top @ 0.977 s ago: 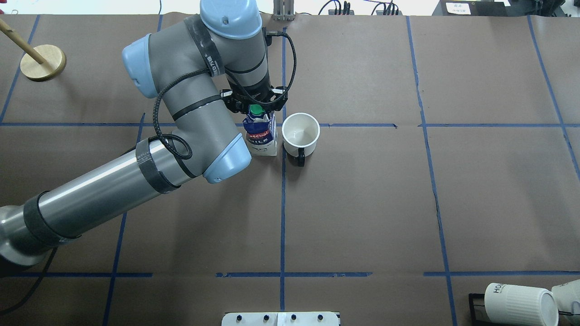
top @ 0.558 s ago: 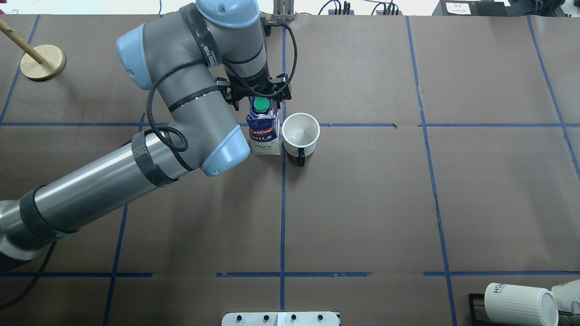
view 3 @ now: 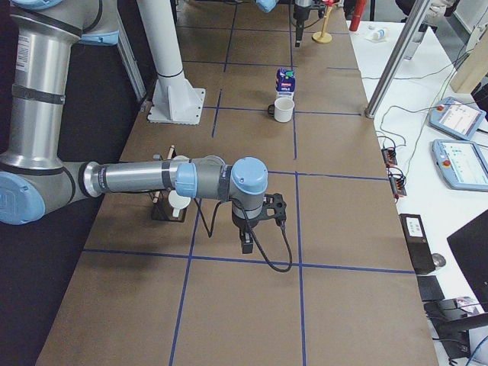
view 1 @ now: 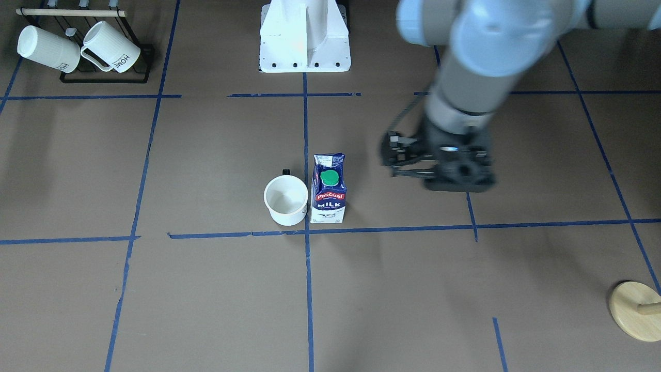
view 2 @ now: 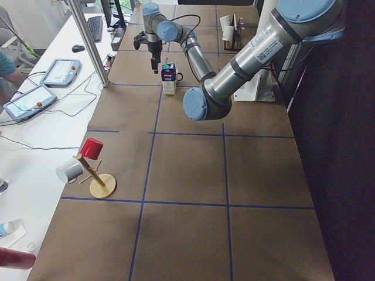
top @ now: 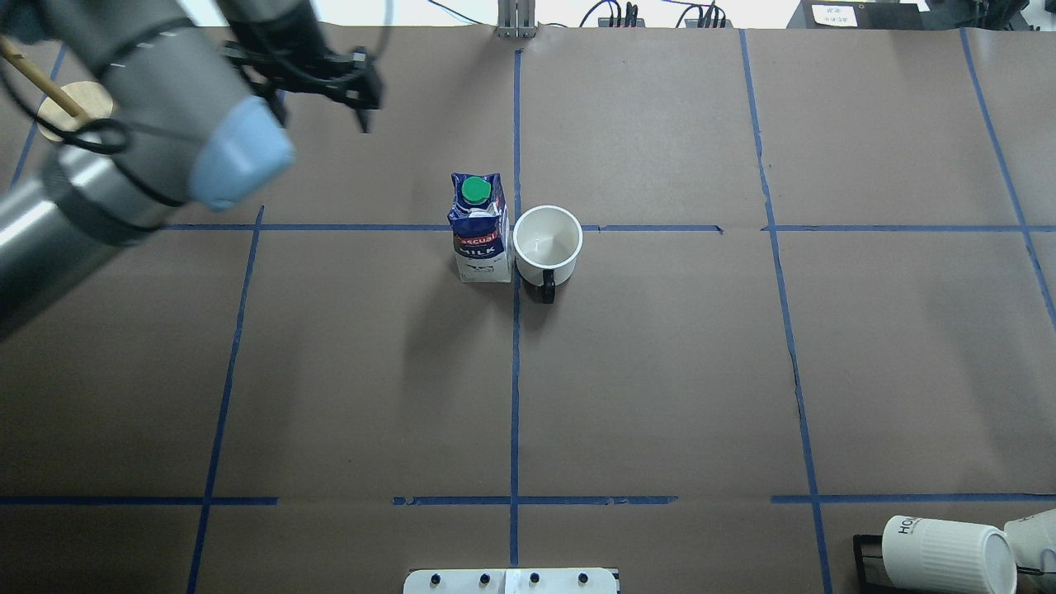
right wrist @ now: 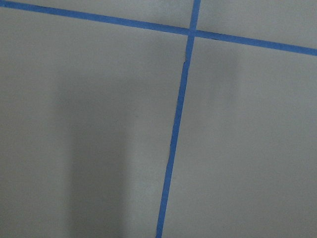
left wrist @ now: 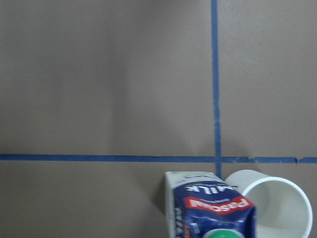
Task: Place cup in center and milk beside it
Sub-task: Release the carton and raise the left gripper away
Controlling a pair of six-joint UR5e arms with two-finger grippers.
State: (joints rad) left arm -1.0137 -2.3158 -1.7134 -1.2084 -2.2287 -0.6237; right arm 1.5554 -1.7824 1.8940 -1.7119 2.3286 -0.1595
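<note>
The white cup (top: 548, 243) with a black handle stands upright just right of the center (top: 516, 228), where the blue tape lines cross. The milk (top: 478, 231), a blue carton with a green cap, stands upright just left of the crossing, close against the cup. Both show in the front view: cup (view 1: 286, 200), milk (view 1: 329, 188). My left gripper (view 1: 392, 155) is open and empty, raised well away to the carton's far left (top: 363, 103). My right gripper (view 3: 245, 242) shows only in the right side view, low over bare table, and is open and empty.
A black rack with two ribbed HOME mugs (top: 945, 553) lies at the near right corner. A wooden mug stand (top: 78, 111) stands at the far left, partly behind my left arm. The robot base (view 1: 304, 39) is at the near edge.
My left gripper has let go of the milk's top, risen and swung away to the far left. The milk stays standing beside the cup, which has not moved.
</note>
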